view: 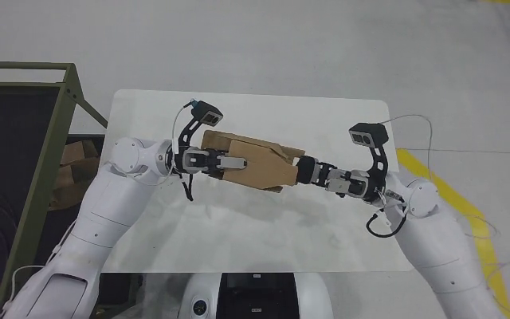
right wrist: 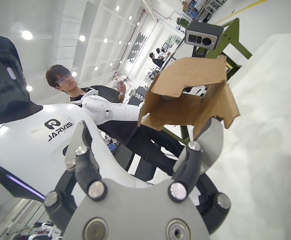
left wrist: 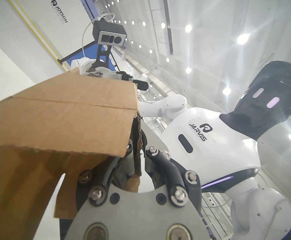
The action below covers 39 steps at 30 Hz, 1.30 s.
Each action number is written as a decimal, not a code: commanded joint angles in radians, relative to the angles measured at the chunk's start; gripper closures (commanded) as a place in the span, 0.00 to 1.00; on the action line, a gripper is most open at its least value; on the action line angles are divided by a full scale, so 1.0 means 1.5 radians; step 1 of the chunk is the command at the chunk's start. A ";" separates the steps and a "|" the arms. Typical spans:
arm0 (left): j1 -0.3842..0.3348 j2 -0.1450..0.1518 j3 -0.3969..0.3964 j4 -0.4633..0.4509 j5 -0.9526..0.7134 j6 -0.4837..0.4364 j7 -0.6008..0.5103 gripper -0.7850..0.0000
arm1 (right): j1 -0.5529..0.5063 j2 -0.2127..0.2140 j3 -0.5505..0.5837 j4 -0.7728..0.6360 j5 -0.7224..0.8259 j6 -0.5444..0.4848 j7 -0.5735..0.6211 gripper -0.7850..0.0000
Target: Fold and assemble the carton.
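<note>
left fingers (left wrist: 160,159): clamped on one wall of the brown corrugated cardboard carton (left wrist: 68,118), a finger on each side of the board, right by a ragged corner edge

right fingers (right wrist: 80,141): spread wide and gripping nothing. One finger sits right against a hanging flap at the carton's other end, the other is well apart from it

carton spot: over the middle of the white surface (view: 319,231), strung between the two arms. It's half popped into a tube with both ends open and the flaps loose. Looks lifted off the surface to me, but can't swear to it

weight: light, I'd guess, since one pinch seems to carry it

stiffness: the panels are stiff but the creases are floppy, so I'd expect the tube to skew sideways if you shove one corner

slip: matte paper face, so it shouldn't slide out of a firm pinch

fragile?: kinda. The cut edges already look frayed, and flap tips will probably crush or tear if squeezed hard

where to grab: on a full wall close to a crease, fingers either side of the board, not out on the flap tips. A second hold at the far end, opposite the clamped wall, should help square it up

writing on carton: none on the faces that show. Plain brown, no label, no tape

other print: some lettering on a white wall panel (left wrist: 59,13) in the room behind, nothing to do with the carton
</note>
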 commanded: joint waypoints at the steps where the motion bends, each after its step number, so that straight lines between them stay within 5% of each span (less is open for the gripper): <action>1: -0.002 -0.003 -0.002 0.005 -0.027 0.010 -0.010 1.00 | -0.016 0.004 0.015 -0.010 -0.015 -0.016 -0.016 0.00; 9: -0.005 -0.004 -0.005 0.010 -0.017 0.014 -0.013 1.00 | -0.058 0.012 0.057 -0.025 -0.032 -0.069 -0.069 0.00; 20: 0.010 -0.007 -0.010 -0.013 -0.025 0.034 0.032 1.00 | -0.060 0.012 0.055 -0.029 -0.043 -0.056 -0.076 0.00; 25: 0.010 -0.009 -0.014 -0.009 -0.026 0.039 0.031 1.00 | -0.056 0.011 0.041 -0.047 -0.100 0.002 -0.084 0.51; 32: 0.009 -0.013 -0.012 -0.007 -0.021 0.043 0.032 1.00 | -0.041 0.009 0.021 -0.045 -0.137 0.049 -0.091 0.72; 39: 0.009 -0.016 -0.011 -0.006 -0.015 0.045 0.029 1.00 | -0.025 0.007 0.003 -0.044 -0.160 0.079 -0.091 0.78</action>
